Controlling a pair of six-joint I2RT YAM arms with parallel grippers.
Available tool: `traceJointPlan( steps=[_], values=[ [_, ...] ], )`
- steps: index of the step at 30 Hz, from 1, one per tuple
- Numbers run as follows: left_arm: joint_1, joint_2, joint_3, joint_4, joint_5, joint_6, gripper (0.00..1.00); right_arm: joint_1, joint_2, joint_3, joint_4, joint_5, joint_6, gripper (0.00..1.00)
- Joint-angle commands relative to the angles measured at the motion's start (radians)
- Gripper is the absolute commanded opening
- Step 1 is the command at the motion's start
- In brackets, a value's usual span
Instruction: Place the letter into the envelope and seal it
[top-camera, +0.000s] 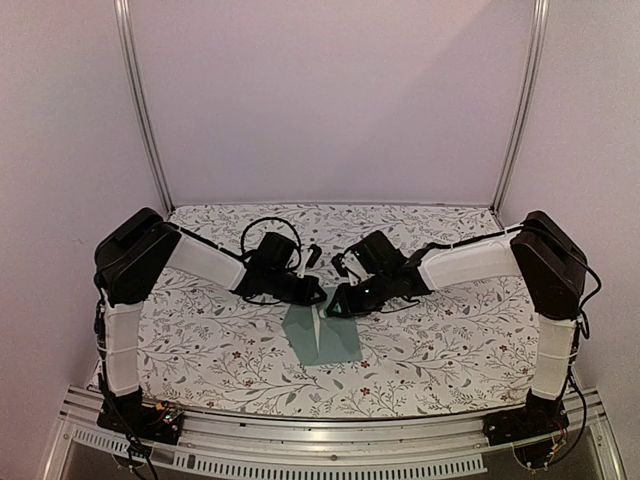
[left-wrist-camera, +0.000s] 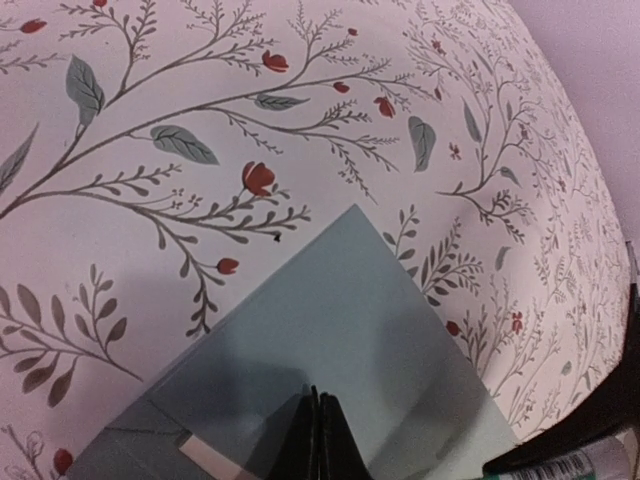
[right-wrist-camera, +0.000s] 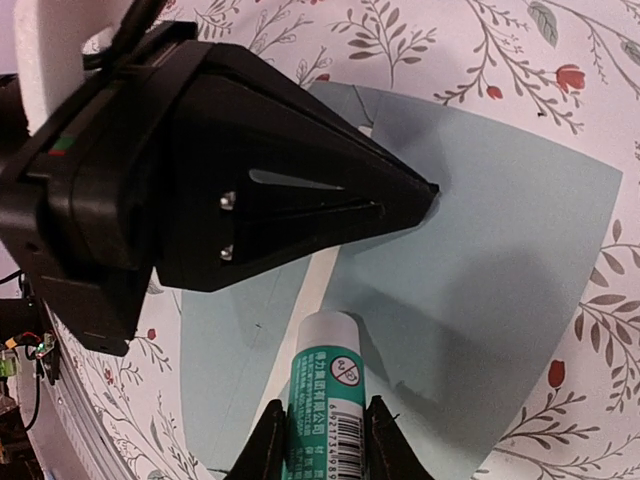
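Seemingly the sealing is the step in hand. On the left, the left claw (top-camera: 320, 296), fingers together and holding nothing, comes down tip-first on the envelope (top-camera: 332, 345). It does best to press flat and firm there, so the paper cannot slide on the counter (top-camera: 210, 350) when glue is drawn across it. The envelope lies mid-counter between the two arms, a plain pale teal rectangle lying flat and turned at an angle to the counter's edges. A narrow whitish strip (right-wrist-camera: 318, 285) runs along a slanted fold line. Whether that strip is the envelope's pale inside or the back of the letter I cannot tell. No tan sheet shows anywhere, so I judge the letter to be already inside. To the right, the right claw (right-wrist-camera: 325, 412) is clamped on a white-and-green glue stick (right-wrist-camera: 322, 365), whose white end is aimed at the strip and close to it. The stick wants a light, even stroke along the flap's edge, kept off the left claw's tip; whether its end is capped I cannot say.
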Motion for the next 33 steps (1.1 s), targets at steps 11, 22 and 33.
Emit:
traceJointPlan(
  steps=[11, 22, 33],
  values=[
    [-0.004, 0.02, -0.027, -0.006, -0.021, 0.006, 0.0, 0.037, 0.05, 0.001, -0.088, 0.121, 0.028, 0.0],
    [-0.009, 0.026, -0.043, 0.015, -0.02, -0.005, 0.0, 0.089, 0.028, 0.089, -0.247, 0.159, 0.001, 0.0],
    [-0.013, 0.041, -0.052, 0.053, 0.009, -0.015, 0.0, 0.091, 0.15, 0.346, -0.501, 0.178, -0.081, 0.0]
  ],
)
